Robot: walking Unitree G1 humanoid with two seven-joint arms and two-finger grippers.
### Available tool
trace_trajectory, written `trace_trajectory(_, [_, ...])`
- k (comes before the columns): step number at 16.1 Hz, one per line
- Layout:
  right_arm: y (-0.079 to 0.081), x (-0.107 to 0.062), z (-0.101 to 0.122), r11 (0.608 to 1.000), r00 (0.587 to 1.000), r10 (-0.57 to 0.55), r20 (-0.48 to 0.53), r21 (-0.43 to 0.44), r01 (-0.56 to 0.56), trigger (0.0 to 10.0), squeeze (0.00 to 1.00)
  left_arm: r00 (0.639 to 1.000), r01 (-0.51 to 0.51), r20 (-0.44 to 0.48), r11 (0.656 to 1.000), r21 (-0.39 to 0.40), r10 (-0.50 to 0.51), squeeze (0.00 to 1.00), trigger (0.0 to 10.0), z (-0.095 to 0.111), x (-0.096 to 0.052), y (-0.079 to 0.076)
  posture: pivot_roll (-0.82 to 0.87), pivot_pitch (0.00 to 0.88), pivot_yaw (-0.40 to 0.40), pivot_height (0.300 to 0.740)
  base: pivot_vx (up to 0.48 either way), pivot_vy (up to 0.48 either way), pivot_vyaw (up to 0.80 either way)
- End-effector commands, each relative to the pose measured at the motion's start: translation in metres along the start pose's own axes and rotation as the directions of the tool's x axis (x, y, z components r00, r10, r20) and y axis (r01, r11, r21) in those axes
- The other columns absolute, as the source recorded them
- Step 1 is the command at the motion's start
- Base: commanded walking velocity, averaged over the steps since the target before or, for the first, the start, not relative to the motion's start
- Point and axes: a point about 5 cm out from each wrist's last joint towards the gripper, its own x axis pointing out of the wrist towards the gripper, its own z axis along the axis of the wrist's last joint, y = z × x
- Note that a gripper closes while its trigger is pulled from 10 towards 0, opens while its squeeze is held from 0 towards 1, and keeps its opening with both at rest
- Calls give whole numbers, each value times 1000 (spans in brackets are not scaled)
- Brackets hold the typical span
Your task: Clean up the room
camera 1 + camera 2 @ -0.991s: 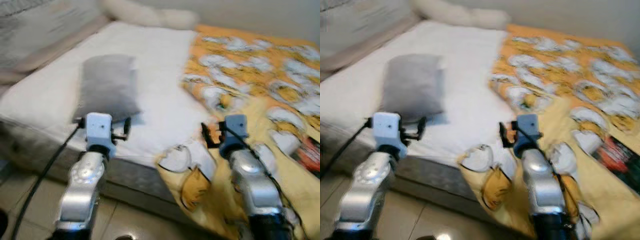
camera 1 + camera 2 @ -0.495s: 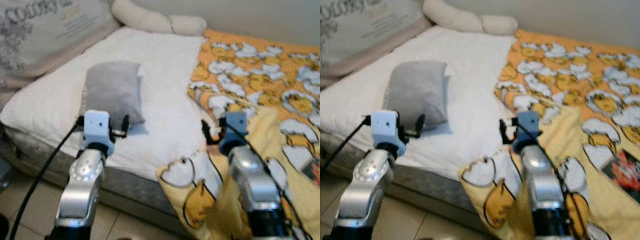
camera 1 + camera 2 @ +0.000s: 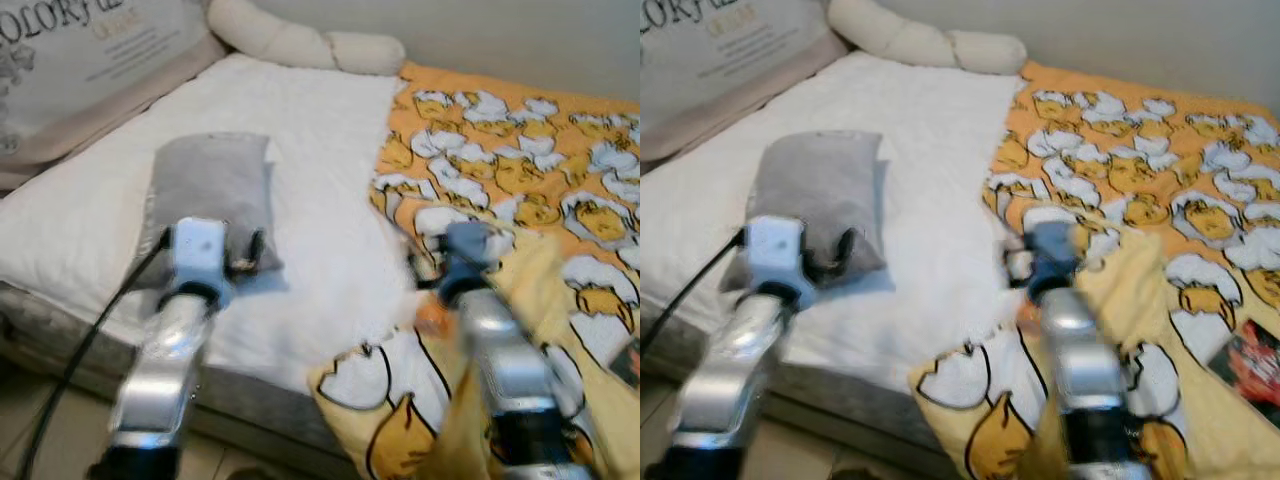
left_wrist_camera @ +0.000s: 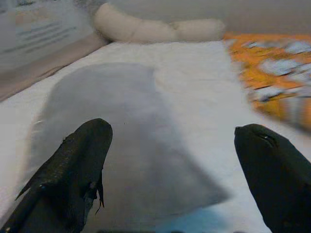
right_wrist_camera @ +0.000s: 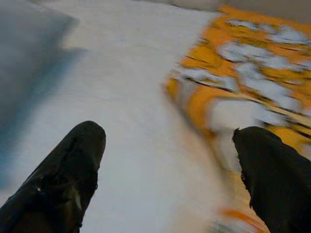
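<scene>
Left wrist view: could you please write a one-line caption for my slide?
Open left gripper above a grey pillow on the white bed, with an orange blanket beside.

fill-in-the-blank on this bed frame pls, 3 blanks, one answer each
1. The small pillow lying on the white sheet is ____ in colour.
2. The left gripper has its fingers ____, with the pillow ahead of them.
3. The blanket with the cartoon print covers the side of the bed in front of the robot's ____ arm.

Missing words: grey; open; right
</scene>
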Motion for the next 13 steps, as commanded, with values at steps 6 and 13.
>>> trace_trajectory(6, [-26,28,-21,980,956,-194,-222,4,200,10000,1000,941,338,-67,930,144,-332,0,10000,-1,-3,-22,67,0,-14,740,0,0,0])
trace_trajectory(13, [-51,47,-37,944,876,-328,-354,-81,320,10000,0,865,502,-145,834,227,-481,0,10000,3,0,-20,124,0,1,740,0,0,0])
